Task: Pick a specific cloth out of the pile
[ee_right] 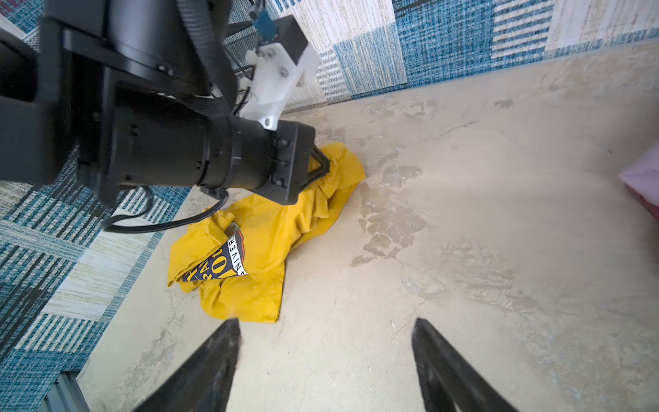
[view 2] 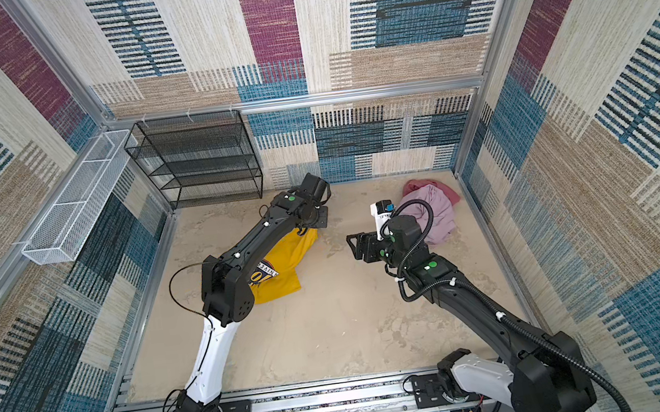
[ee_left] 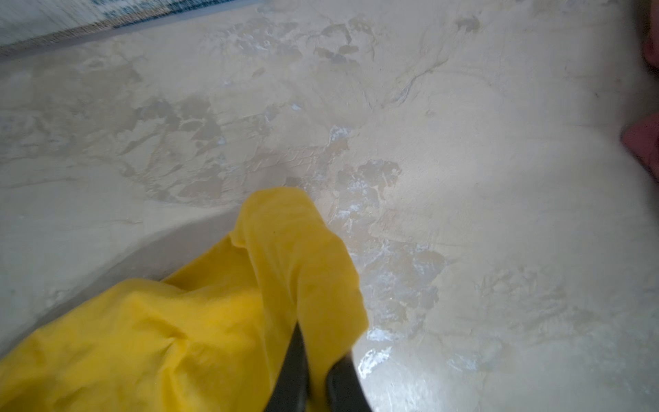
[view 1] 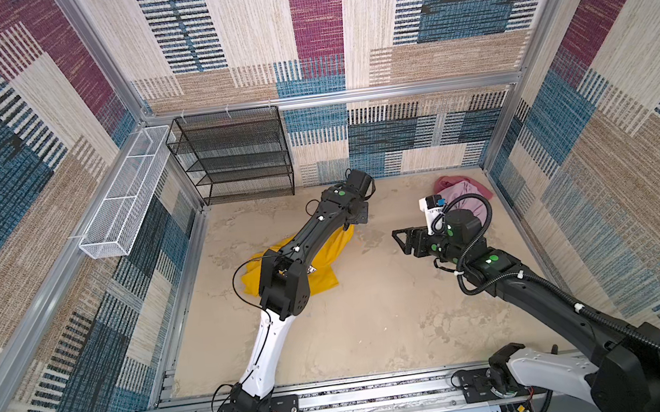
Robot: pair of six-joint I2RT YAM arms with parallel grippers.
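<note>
Soft, even light fills both top views, leaving only faint shadows on the tabletop (view 1: 373, 315); the walls (view 1: 21, 143) bow outward toward the edges. The left wrist view is smeared and soft, the yellow cloth (ee_left: 160, 339) blurred, with pale glare on the tabletop. The right wrist view is sharper.

yellow T-shirt (view 1: 325, 278): middle hidden under left arm (view 1: 314, 233) | logo (ee_right: 221, 262): folded, only partly legible | pile (view 2: 442, 220): near side behind right arm (view 2: 406, 228)

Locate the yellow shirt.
In both top views the yellow shirt lies left of centre on the table, one end pinched in the left gripper, apart from the pile at far right.
</note>
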